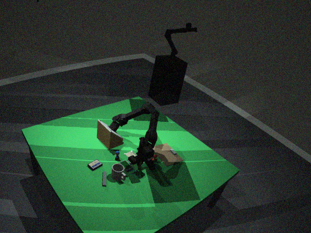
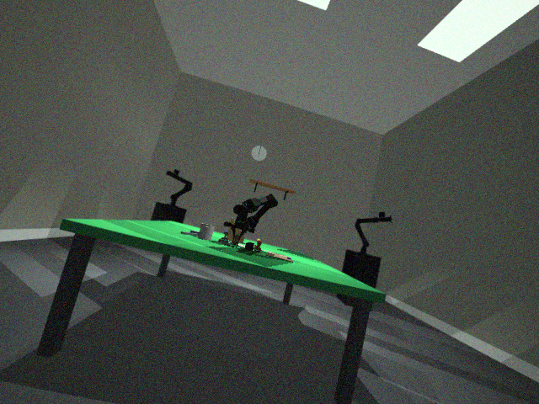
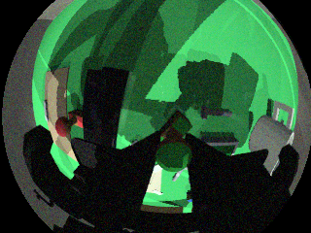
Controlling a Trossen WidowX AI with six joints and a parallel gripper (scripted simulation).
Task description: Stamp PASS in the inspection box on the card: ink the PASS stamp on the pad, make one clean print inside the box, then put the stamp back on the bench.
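My gripper [image 1: 138, 166] [image 2: 235, 236] [image 3: 173, 136] points down at the table's middle and is shut on the green-knobbed stamp [image 3: 174, 150], which stands low over the green table [image 1: 75, 140]. The stamp is hidden by the arm in the top and exterior views. A small white card [image 1: 130, 153] lies just behind the gripper. A dark pad [image 1: 125, 164] lies beside it, next to the mug. A red-knobbed stamp [image 1: 154, 157] [image 2: 258, 241] [image 3: 64, 126] stands left of the gripper. A blue-knobbed stamp [image 1: 117, 154] stands to the right.
A grey mug [image 1: 117, 170] [image 2: 205, 231] [image 3: 270, 135] stands front right of the gripper. A brown wedge stand [image 1: 108, 137] is behind, a flat brown board [image 1: 168, 155] to the left. A blue-and-white box [image 1: 95, 164] and a grey bar [image 1: 104, 178] lie at the right.
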